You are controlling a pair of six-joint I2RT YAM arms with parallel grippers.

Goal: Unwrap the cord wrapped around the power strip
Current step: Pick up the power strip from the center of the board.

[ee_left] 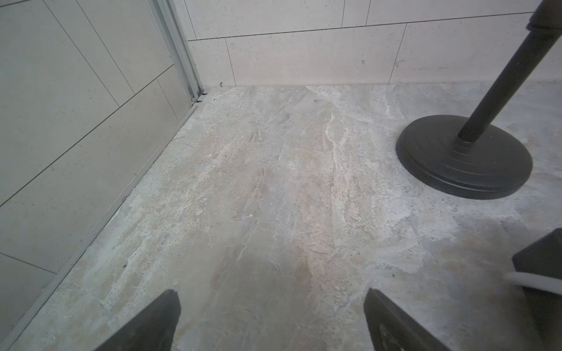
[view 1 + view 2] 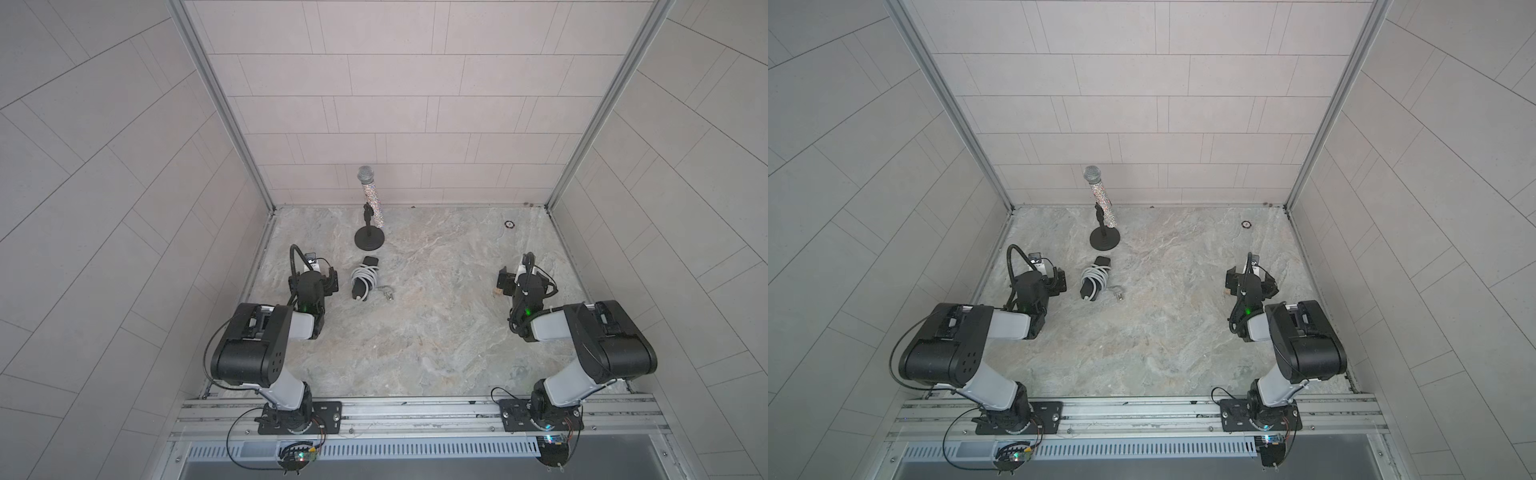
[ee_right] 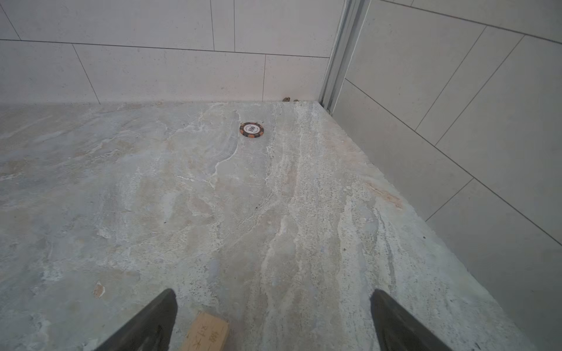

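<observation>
Nothing done yet: all turns are on the power strip, which lies flat on the tabletop. The cord is bunched in several loops around the strip's middle, with both black ends bare. The plug lies loose just beside the strip's near end, on the right-arm side.

Left claw is spread wide and empty, just beside the strip on its left-arm side, not touching. Its wrist view catches the strip's edge, a bit of cord and the microphone stand's base and pole. Right claw is also wide and empty, well apart from the strip on the other side.

The step in hand looks like the first grasp. How I'd do it:
- Left claw pins or grips a bare black end of the strip, not the loops.
- Right claw crosses over and takes the cord just behind the plug, since that is the free end.
- Unwind loop by loop around the strip. A straight pull probably cinches the turns or drags the strip.
- Lead the slack away from the microphone stand, which sits just behind the strip's far end. It's tall with a small base, so a snagged cord could tip it.

I can't tell the wrap direction from the top views, so check it before the first turn.
</observation>
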